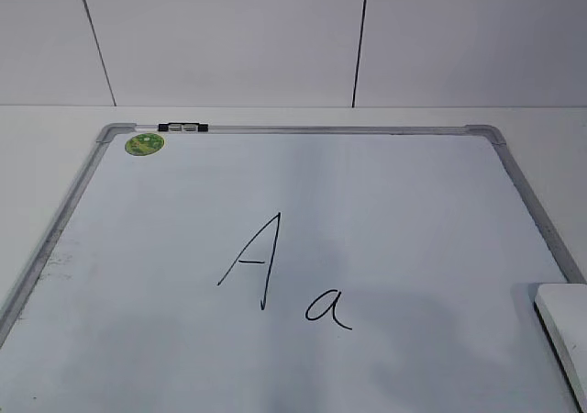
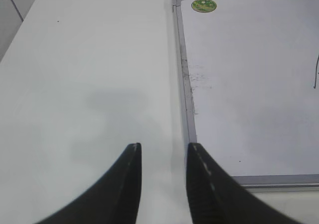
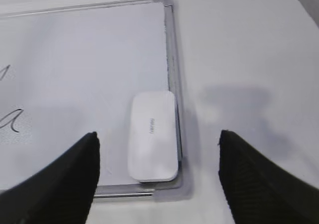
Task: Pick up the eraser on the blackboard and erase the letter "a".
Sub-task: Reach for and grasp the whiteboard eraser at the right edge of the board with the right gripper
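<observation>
Here the pick-up has not yet begun. The eraser point(image 3: 152, 136) lies flat in the near right corner of the blackboard point(image 1: 394, 202), long side against the frame, untouched. The right pincer point(image 3: 157, 171) hangs above it with jaws wide apart, roughly straddling the block. The left pincer point(image 2: 163, 152), jaws a little apart and empty, sits over the worktop point(image 2: 89, 74) beside the board's left edge. The letter "a" point(image 1: 327, 308) stands whole, right of the capital "A" point(image 1: 252, 259). Next, I judge, the right pincer must descend and close across the eraser's narrow width.
</observation>
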Tool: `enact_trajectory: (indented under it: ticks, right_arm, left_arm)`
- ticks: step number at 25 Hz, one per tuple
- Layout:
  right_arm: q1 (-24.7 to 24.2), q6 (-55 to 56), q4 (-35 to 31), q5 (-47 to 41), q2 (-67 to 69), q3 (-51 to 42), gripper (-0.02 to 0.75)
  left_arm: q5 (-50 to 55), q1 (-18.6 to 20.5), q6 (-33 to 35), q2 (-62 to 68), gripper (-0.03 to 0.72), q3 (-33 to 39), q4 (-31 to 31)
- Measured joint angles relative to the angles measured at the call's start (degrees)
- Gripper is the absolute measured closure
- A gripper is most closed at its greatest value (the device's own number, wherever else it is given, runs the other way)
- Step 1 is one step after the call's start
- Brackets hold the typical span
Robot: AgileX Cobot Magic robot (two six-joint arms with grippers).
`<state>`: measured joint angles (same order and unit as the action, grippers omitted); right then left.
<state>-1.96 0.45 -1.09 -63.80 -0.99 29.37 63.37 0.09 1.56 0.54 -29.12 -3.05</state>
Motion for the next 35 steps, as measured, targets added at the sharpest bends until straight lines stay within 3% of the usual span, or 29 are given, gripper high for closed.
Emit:
enact_trajectory:
  ticks: [7, 19, 35]
  right_arm:
    - [0.0, -0.4, -2.8, 5.7, 5.0, 0.0, 0.146]
    - [0.0, -4.6, -7.8, 8.2, 28.2, 3.0, 0.146]
    - [1.6, -9.1, -11.6, 3.8, 52.4, 5.3, 0.127]
  left_arm:
    - [0.0, 0.0, 0.0, 0.0, 0.449, 0.0, 0.0]
    - [0.0, 0.0, 0.0, 0.0, 0.449, 0.0, 0.0]
    - [0.0, 0.0, 0.0, 0.0, 0.449, 0.0, 0.0]
